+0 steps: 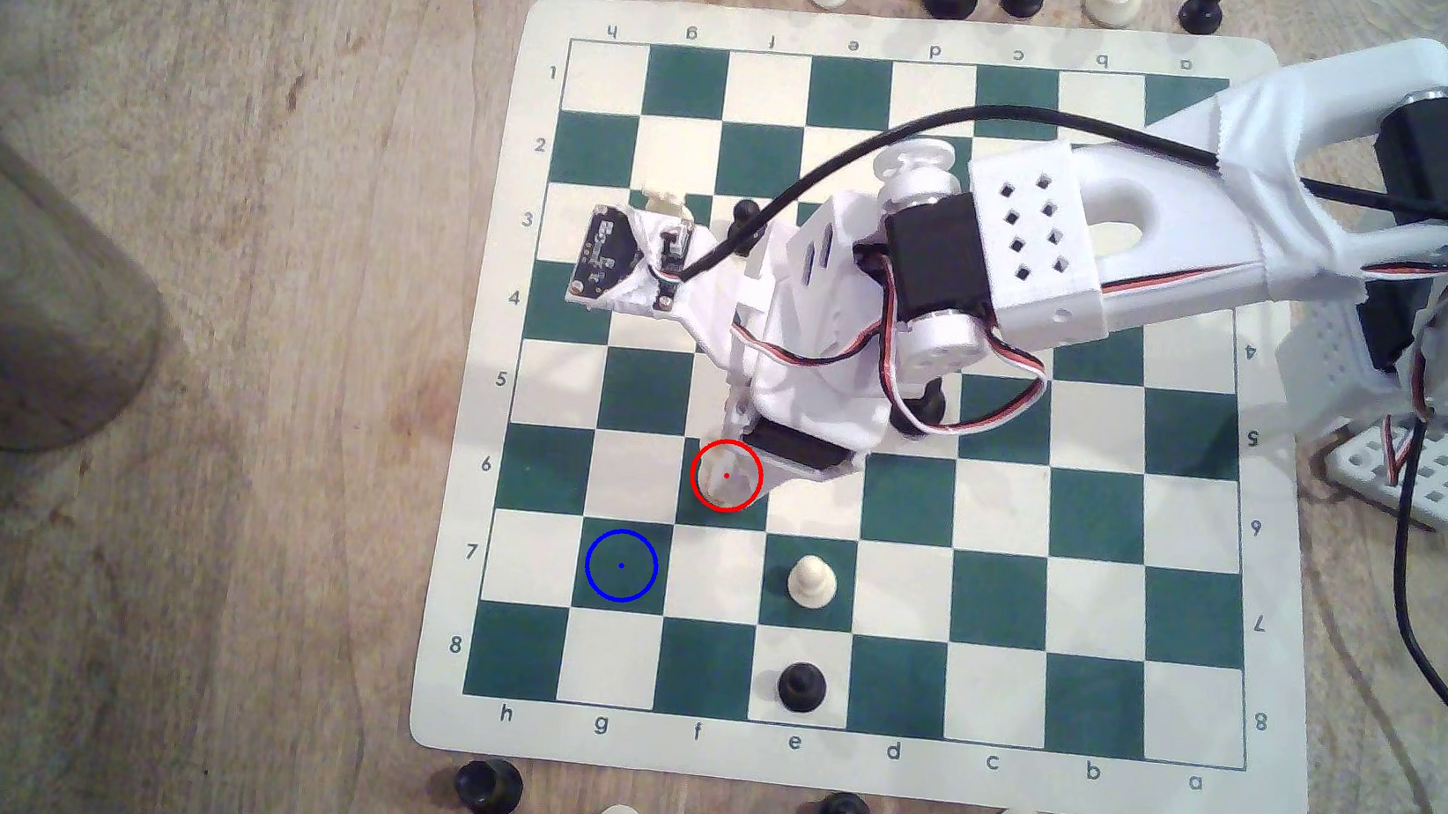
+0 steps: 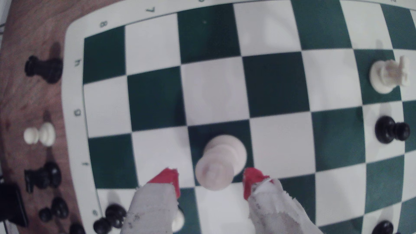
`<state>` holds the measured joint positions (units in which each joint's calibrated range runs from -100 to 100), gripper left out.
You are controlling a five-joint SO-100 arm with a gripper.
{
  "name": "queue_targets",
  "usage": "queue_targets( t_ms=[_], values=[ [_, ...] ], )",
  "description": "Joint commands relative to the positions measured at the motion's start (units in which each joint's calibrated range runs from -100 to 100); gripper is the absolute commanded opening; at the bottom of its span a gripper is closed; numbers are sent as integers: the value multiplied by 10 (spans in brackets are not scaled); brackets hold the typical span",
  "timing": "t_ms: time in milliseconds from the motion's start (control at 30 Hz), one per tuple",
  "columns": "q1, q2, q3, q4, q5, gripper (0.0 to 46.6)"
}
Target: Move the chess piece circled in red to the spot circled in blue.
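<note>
The chess piece, cream-white with a wide round base, stands on dark square f6 inside the red circle, half hidden under the arm's wrist. In the wrist view the chess piece rises between the two red-tipped fingers, with a small gap on each side. My gripper is open around its upper part. The spot, dark green square g7 ringed in blue, lies bare one square diagonally away, toward the exterior view's lower left. In the wrist view the spot is also bare.
A cream pawn stands on e7 and a black pawn on e8. A cream piece and a black one stand near row 3 beside the arm. Spare pieces line the mat's two long edges. A metal cylinder stands at left.
</note>
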<state>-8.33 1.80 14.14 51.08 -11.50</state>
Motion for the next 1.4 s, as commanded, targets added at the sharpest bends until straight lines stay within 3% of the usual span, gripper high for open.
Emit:
queue_targets(
  t_ms=[0, 467, 533, 667, 1033, 1367],
  values=[
    [-1, -3, -46, -19, -2, 148],
    [-5, -1, -48, -27, -4, 106],
    [-7, -1, -48, -26, -4, 89],
    [-11, -2, -48, -24, -4, 4],
    [-11, -53, -86, 40, 1, 2],
    [-37, -71, -220, 146, 2, 2]
  ],
)
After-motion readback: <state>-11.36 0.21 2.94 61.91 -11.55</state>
